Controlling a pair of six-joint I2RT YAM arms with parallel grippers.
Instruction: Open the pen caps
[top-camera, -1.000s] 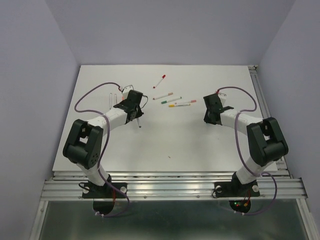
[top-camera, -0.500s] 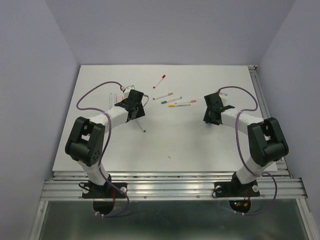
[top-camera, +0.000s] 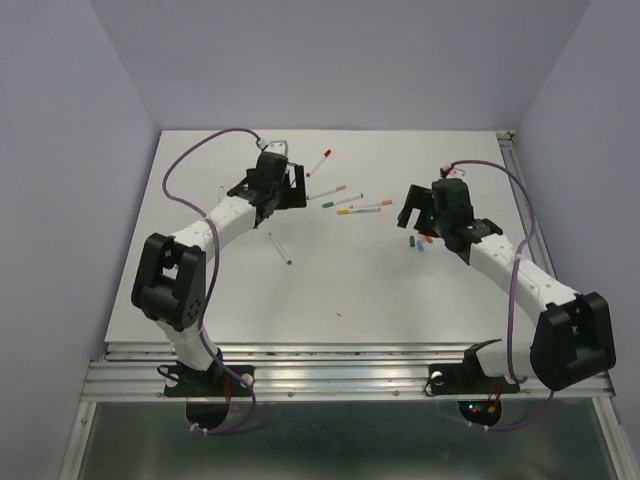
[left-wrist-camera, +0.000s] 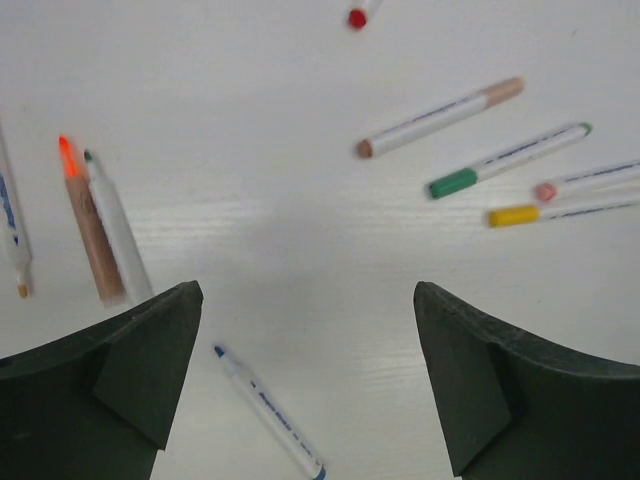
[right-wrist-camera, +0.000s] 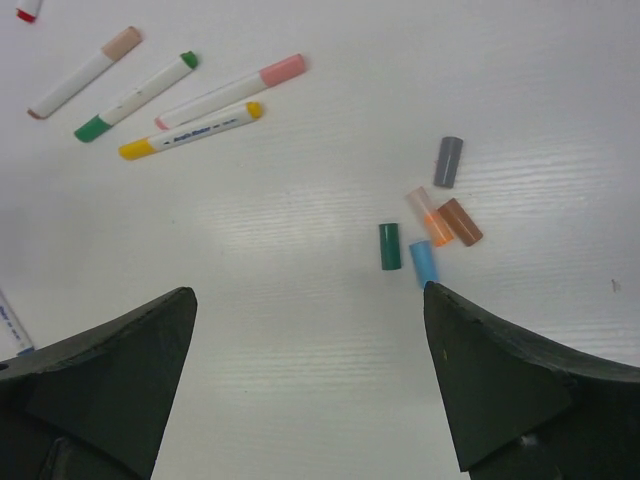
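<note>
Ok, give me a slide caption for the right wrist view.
Open right gripper looking down on five loose pen caps and four capped pens on the white table.

Top external: high behind the arm bases, looking down over the whole table (top-camera: 330, 290).
Left wrist: close above the table, facing down past the left gripper (left-wrist-camera: 305, 290).
Right wrist: equally close, facing down past the right gripper (right-wrist-camera: 308, 292).
Shared: the capped pens (left-wrist-camera: 505, 160) sit upper right in the left wrist view, upper left in the right wrist view, and upper centre from above.
</note>
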